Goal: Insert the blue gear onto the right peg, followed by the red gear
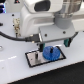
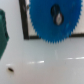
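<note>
A: Where is the blue gear (image 1: pixel 49 52)?

B: It lies on the silvery, black-edged base plate (image 1: pixel 33 59) on the white tabletop (image 1: pixel 15 72), toward the plate's end on the exterior view's right. In the wrist view the gear (image 2: pixel 54 21) fills much of the picture, teeth sharp all round, with a dark opening near its middle and something pale inside it. That may be the peg, but I cannot tell for sure.

A: So which step is this?

B: I judge it the first one, seating the blue gear on the right peg, at or near its end. The gear looks flat and low on the plate, though whether it is fully down on the peg is not clear from here.

A: And the jaws?

B: The gripper (image 1: pixel 51 44) hangs right over the gear. One finger (image 1: pixel 39 43) shows beside it on the exterior view's left, another on the far side. They are spread, not pinching the gear.

A: The red gear?

B: I do not see it in either view. A green shape (image 2: pixel 3 34) sits at the edge of the wrist view, nothing more.

A: The next move?

B: If the gear is seated, rising straight up clear of the teeth, then finding the red one.
</note>
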